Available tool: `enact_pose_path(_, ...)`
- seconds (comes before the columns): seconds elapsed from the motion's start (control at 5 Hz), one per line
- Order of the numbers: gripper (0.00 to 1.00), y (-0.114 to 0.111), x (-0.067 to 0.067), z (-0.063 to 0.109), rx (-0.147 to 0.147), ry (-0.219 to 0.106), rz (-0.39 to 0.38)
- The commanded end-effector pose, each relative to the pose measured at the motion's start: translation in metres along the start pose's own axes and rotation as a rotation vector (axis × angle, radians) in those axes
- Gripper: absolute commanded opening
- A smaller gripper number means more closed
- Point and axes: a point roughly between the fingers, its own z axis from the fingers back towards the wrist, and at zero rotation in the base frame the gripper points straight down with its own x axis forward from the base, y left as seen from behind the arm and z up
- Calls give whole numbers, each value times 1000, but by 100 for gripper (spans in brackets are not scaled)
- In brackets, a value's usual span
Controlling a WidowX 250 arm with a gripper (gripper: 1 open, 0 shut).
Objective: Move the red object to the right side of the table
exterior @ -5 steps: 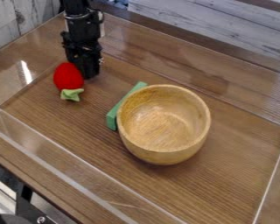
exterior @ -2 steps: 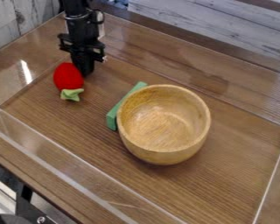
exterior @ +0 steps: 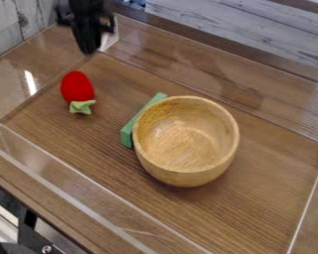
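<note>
While the red toy (exterior: pixel 77 87) lies on the brown wooden bench (exterior: pixel 254 189), the black robot hand (exterior: pixel 88 26) hangs above the far left corner, blurry and partly cut off by the top of the picture. Its fingers are pressed together and hold nothing. They are up off the bench and well apart from the red toy.

The red toy sits near the left edge of the bench, with its pale green leafy end pointing toward the near side. Nothing touches it. There is bare wood all around it.

A wooden bowl (exterior: pixel 186 140) stands upright near the middle of the bench, and it has nothing in it. A flat green piece (exterior: pixel 138 119) lies just beside the bowl on its left, and part of it goes under the bowl's rim. It lies between the red toy and the bowl.

Low clear walls (exterior: pixel 69 198) run along the edges of the bench. To the right of the bowl the wood is bare up to the right edge. The strip along the far edge is bare too, and so is the near side in front of the bowl.

No words or labels can be read on anything.
</note>
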Motion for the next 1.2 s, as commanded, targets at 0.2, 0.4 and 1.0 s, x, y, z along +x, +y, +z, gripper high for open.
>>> enact_pose_path(0.2, 0, -31, -24, 40, 3, -112, -57)
enact_pose_path(0.4, 0, -56, -35, 33, -9, -109, -114)
enact_pose_path(1.0, 100, -75, -56, 10, -17, -82, -211)
